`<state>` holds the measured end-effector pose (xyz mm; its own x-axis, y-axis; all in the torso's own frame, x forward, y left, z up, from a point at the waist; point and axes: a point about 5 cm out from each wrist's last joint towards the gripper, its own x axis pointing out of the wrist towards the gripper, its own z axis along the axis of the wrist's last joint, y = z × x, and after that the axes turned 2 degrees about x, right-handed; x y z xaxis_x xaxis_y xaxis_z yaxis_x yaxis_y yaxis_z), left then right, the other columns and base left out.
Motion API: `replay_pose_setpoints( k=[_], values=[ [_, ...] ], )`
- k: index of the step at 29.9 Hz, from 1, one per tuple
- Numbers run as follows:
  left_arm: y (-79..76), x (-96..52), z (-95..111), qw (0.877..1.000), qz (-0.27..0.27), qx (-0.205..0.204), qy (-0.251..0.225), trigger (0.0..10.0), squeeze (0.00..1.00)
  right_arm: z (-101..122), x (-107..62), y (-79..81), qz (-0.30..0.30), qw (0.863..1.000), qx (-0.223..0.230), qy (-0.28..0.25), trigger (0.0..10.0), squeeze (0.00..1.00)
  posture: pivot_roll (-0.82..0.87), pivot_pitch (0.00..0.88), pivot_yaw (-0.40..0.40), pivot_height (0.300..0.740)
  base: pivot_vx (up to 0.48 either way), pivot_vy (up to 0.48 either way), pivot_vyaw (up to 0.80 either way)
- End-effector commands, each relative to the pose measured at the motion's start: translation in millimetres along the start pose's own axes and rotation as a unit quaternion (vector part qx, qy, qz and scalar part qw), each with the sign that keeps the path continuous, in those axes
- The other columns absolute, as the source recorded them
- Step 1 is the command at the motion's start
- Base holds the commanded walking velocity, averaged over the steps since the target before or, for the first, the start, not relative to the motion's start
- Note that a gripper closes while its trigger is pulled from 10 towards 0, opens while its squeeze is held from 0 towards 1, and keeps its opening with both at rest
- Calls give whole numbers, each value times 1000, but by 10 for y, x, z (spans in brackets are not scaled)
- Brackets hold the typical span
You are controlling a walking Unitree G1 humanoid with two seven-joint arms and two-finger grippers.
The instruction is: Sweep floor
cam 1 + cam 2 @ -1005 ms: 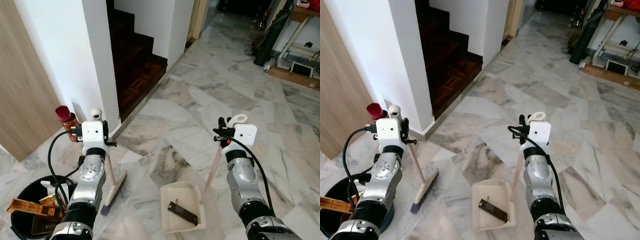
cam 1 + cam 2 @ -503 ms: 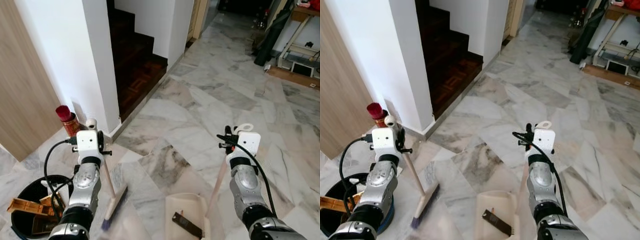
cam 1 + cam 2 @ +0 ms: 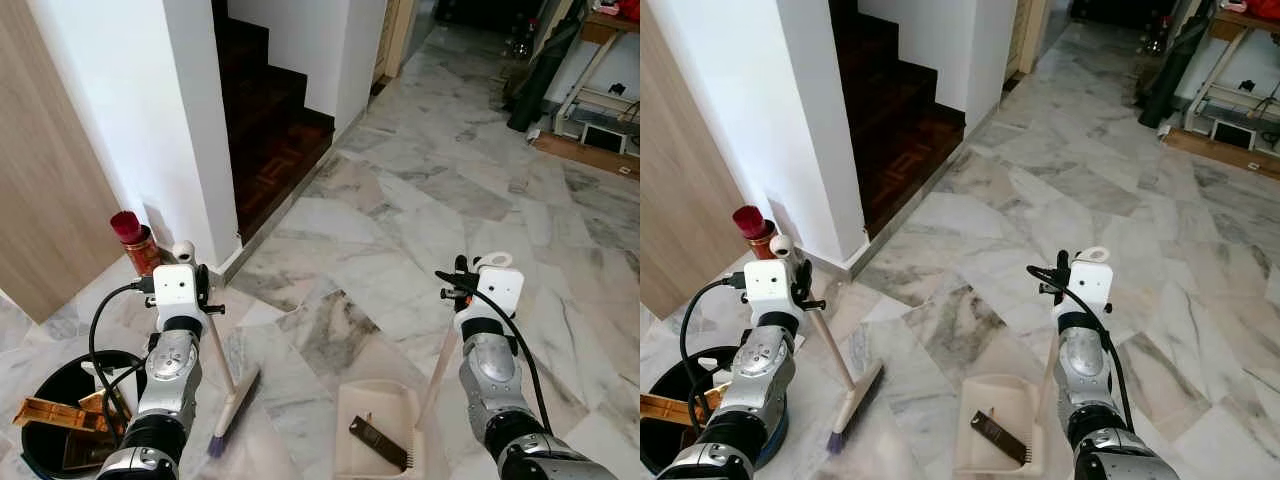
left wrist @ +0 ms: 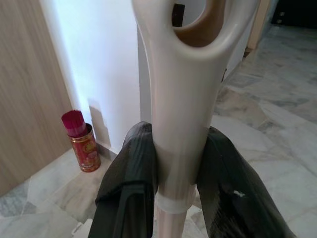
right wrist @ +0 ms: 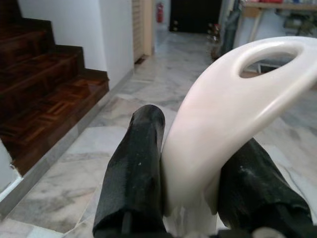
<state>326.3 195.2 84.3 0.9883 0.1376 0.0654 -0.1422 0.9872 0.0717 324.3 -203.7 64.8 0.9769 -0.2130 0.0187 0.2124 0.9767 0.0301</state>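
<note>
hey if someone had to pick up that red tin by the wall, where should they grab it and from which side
Grip the red tin around its round body, below the bunch of red sticks standing out of its top. Those block a grab from above. Come from the open floor side, since the white wall is close behind it.

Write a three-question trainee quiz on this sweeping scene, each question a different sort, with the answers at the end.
1. True or false: the dark comb-like object lies inside the dustpan.
2. Which tool is the left gripper clamped on? A) dustpan handle B) broom handle C) bin rim
3. Fill in: the red-topped tin stands on the floor against the white ____, near the wooden stairs.

Key
1. True.
2. B; the right gripper holds the dustpan handle.
3. Wall.
</note>
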Motion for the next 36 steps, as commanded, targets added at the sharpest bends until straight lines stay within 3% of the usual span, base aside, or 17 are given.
replay_pose_setpoints(
  k=[1,12,15,29,36],
  values=[
    [-12,38,65,1000,-3,-3,-17,10000,0,-19,-3,-65,-19,1000,8,8,10000,0,58,47,-71,740,0,0,0],
    [-49,26,19,1000,-30,-6,-5,10000,0,-96,-65,-87,-27,999,5,17,10000,0,63,55,-63,740,0,0,0],
    [-132,24,22,998,-57,-11,-2,10000,0,-140,-105,-90,-29,999,-3,21,10000,0,66,58,-61,740,0,0,0],
    [-152,39,60,997,-69,-15,-10,10000,0,-265,-220,-69,-33,999,-10,36,10000,0,75,61,-56,740,0,0,0],
    [-110,-49,-93,998,-64,-18,19,10000,0,-332,-280,-78,-40,998,-9,48,10000,0,74,64,-55,740,0,0,0]
  ],
)
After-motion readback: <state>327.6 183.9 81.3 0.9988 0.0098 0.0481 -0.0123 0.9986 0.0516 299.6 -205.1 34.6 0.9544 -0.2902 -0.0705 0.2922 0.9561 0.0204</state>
